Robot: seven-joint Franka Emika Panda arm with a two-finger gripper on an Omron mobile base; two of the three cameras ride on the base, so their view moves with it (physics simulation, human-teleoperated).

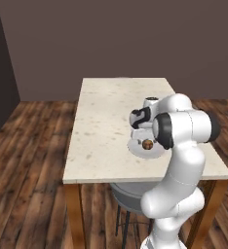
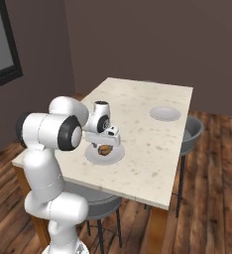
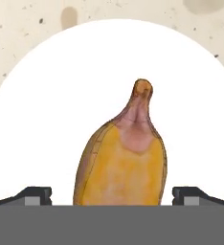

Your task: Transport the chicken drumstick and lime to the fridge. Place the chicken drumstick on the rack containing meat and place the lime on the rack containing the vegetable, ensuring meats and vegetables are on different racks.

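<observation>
A big table [image 1: 106, 126] with a pale speckled top is seen on a dark wood floor [image 1: 28, 146], and two grey stools are tucked under it, one stool [image 2: 190, 131] at the far side. The white arm [image 1: 181, 146] is bent low over the near part of the table. A white plate [image 2: 104, 155] is set there, and a second plate [image 2: 165, 113] lies well apart, farther along the table. The drumstick [image 3: 123, 162] is laid on the near plate, with its thin tip pointed away from the hand. The gripper [image 3: 112, 196] is held right over it, and its two finger tips [image 3: 35, 195] are spread wide, one on each side of the fat end. Nothing is gripped yet (the tips are not touching the meat). The picking up of the drumstick looks to be the step in hand, so the task is judged to be only at its start. Next, the hand would likely need to be lowered a little more and the tips closed on the fat end. Then the drumstick could be lifted and carried to the fridge. Care is called for, since the round meat could slip or roll.
</observation>
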